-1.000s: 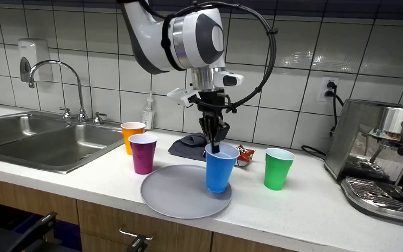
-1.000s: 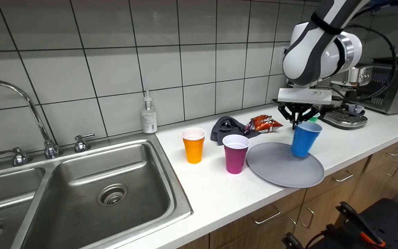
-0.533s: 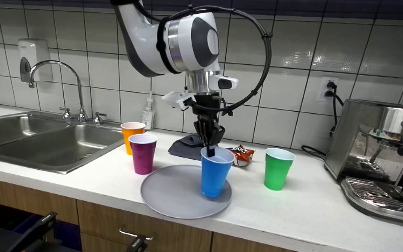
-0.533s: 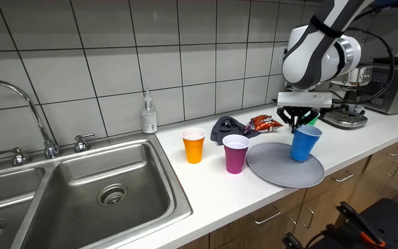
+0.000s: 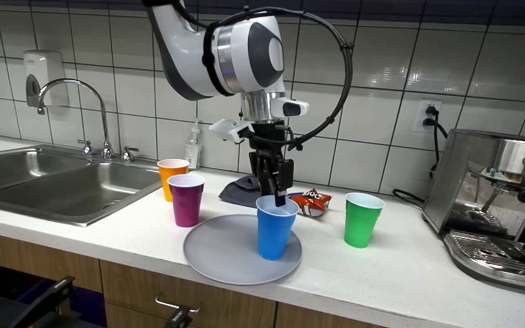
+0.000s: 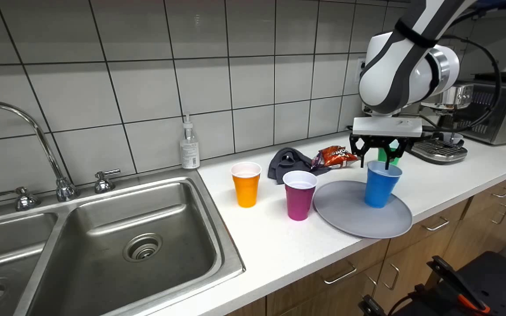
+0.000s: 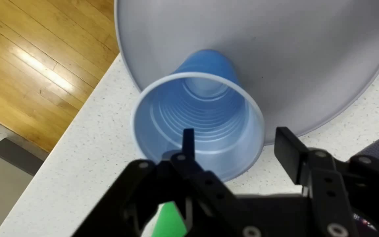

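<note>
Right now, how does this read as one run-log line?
gripper: open, straddling rim of blue cup | blue cup: standing on gray plate | nearby: green cup, purple cup

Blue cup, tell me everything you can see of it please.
The blue cup looks like plastic, blue outside and paler within, tapering from a wide rim to a narrower base. Rings line its inner wall down to a visible bottom. It stands upright, mouth up, off-centre on the grey plate. The jaws stand apart, one tip over or in the mouth, the other outside the rim; whether either touches it cannot be told.
</note>
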Controlling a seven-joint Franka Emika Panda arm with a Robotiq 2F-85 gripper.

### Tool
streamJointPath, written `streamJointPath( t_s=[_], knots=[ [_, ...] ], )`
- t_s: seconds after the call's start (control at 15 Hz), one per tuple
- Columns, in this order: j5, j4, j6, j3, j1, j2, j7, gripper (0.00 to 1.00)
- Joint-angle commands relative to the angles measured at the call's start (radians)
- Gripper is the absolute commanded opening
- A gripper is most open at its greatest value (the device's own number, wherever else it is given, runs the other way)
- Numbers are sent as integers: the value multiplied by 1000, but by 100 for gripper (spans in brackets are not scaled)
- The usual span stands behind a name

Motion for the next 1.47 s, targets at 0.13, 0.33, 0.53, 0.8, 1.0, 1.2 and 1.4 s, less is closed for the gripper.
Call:
streamJointPath(
  t_s=[0.13,0.33,0.53,0.8,1.0,1.2,1.4],
  knots=[
    [23,-16,-23,26,-23,-81,-42,100],
    [38,-3,-24,28,-36,-96,-49,100],
    [39,10,-22,27,-53,-96,-51,100],
    [45,43,-21,24,-75,-74,-53,100],
    [49,86,-21,21,-88,-42,-52,100],
    [57,132,-22,16,-95,-2,-50,100],
    [67,187,-22,8,-95,53,-46,100]
  ],
)
